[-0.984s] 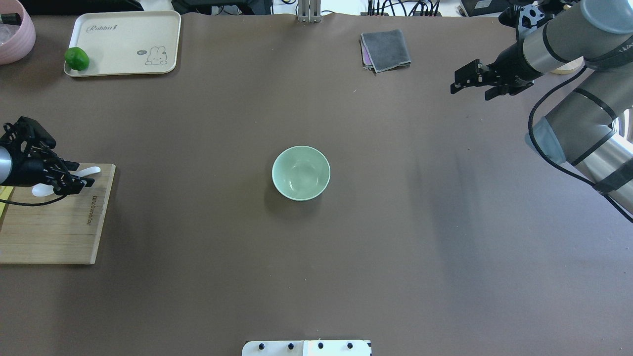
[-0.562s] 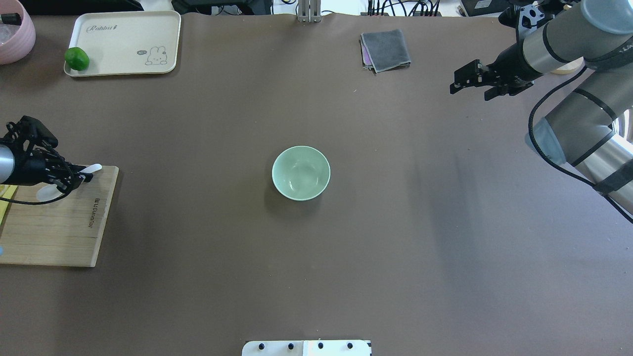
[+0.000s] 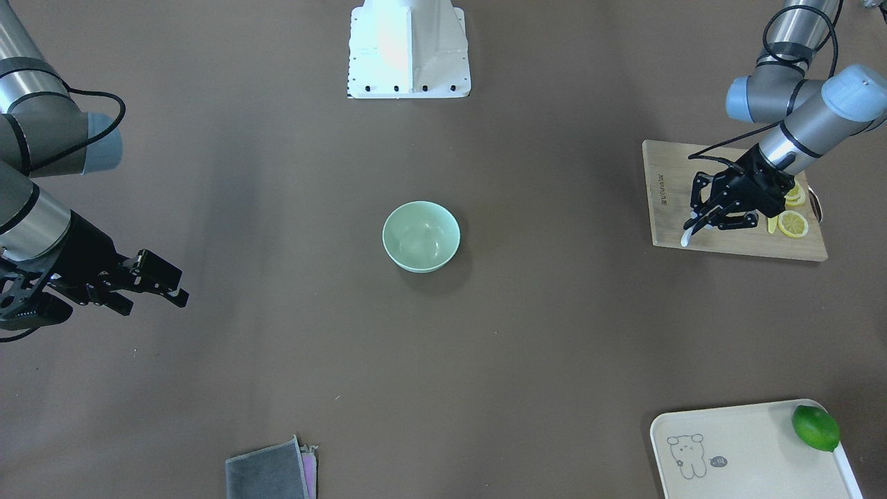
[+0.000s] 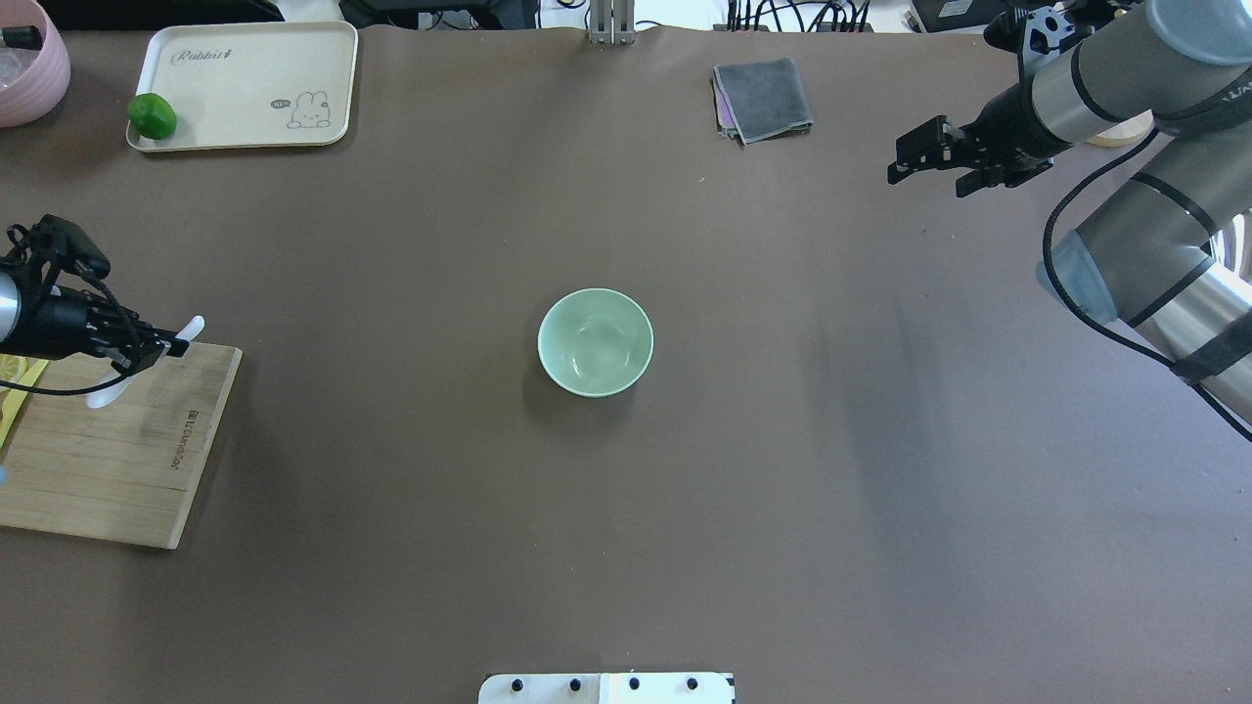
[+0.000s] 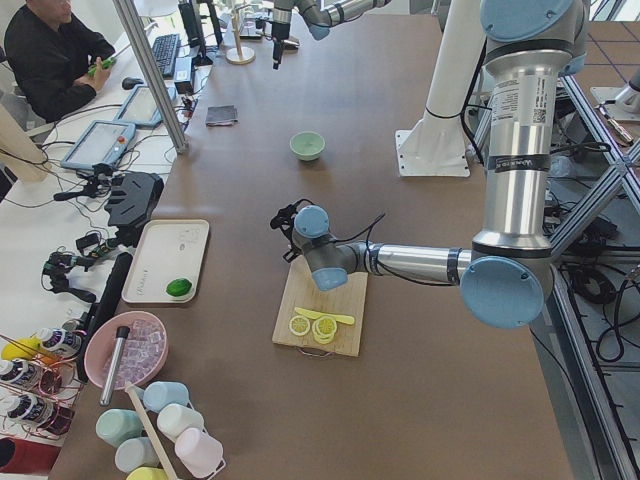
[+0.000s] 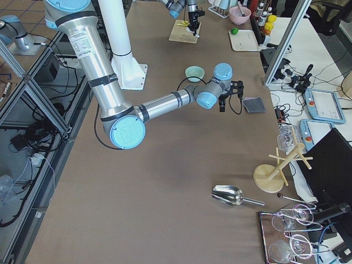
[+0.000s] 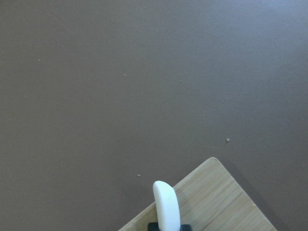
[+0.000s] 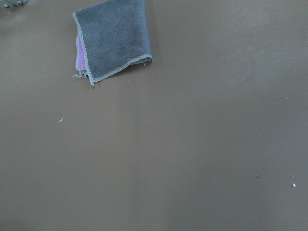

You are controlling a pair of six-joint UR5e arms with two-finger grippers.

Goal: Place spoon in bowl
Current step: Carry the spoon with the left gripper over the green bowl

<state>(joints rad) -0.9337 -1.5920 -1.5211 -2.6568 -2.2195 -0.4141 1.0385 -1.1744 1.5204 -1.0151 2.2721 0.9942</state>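
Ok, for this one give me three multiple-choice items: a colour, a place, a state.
1. The bowl is: A pale green, B blue, C orange.
2. The lime lies: A in the bowl, B on the cutting board, C on the tray.
3. The spoon is: A lying in the bowl, B clamped in the left gripper, C lying on the tray.
Answers: 1 A, the overhead view shows it mint. 2 C, it sits at the tray's edge. 3 B, it is gripped over the board's corner.

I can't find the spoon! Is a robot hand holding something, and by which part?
The left gripper holds the white spoon by its handle; the right gripper is open and empty.
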